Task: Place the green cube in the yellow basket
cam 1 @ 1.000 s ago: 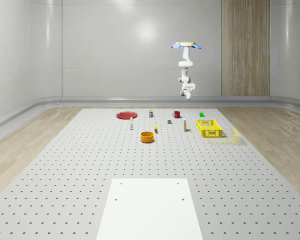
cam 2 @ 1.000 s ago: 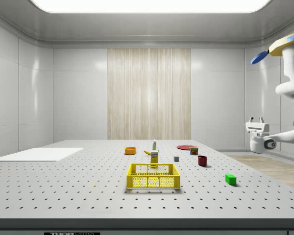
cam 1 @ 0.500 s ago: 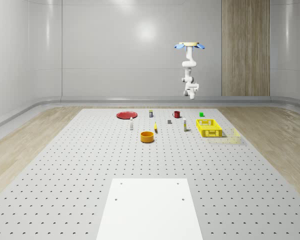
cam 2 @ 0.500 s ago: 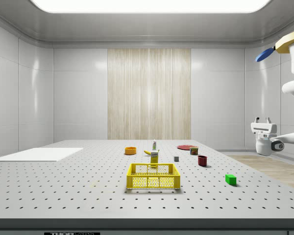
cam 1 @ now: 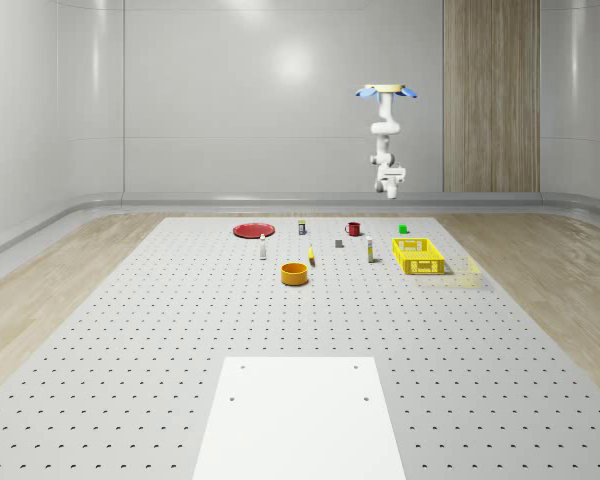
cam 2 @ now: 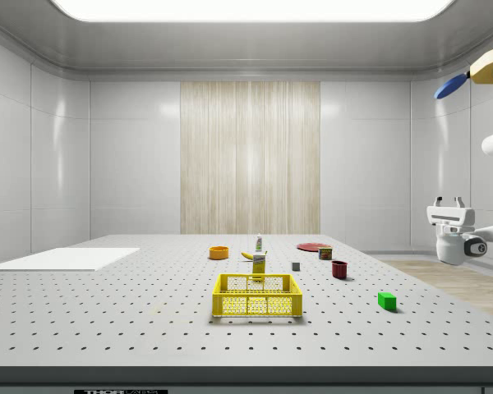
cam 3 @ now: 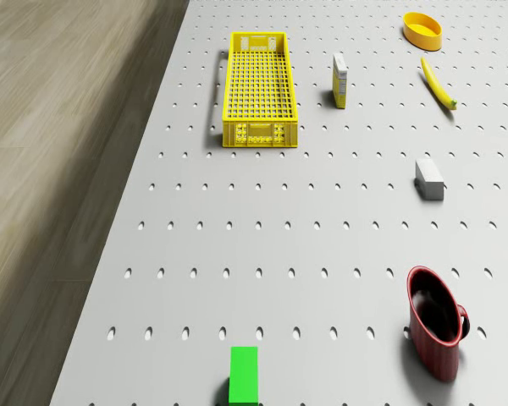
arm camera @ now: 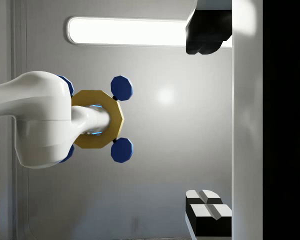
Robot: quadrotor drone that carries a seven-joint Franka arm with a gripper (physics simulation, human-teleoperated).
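The green cube (cam 1: 403, 229) (cam 2: 386, 300) (cam 3: 245, 375) lies on the perforated table near its far edge, past the red mug. The yellow basket (cam 1: 418, 256) (cam 2: 257, 295) (cam 3: 258, 89) stands empty, nearer the whole-scene view's camera than the cube. The drone (cam 1: 387, 91) (cam 2: 489, 66) hovers high, just beyond the table's far edge by the cube. Its arm hangs down and the gripper (cam 1: 391, 176) (cam 2: 449, 201) (arm camera: 207, 122) points upward at the drone's body (arm camera: 97, 119). The fingers (arm camera: 207, 212) stand wide apart and hold nothing, well above the cube.
A red mug (cam 3: 437, 321), a grey block (cam 3: 429, 178), a small box (cam 3: 340, 80), a banana (cam 3: 438, 83) and an orange bowl (cam 3: 422, 30) stand on the table. A red plate (cam 1: 252, 230) lies far left. Wooden floor (cam 3: 51, 169) borders the table.
The drone with its arm has shifted toward the whole-scene view's right and the side view's right. The gripper stays open and upturned. Cube and basket have not moved.
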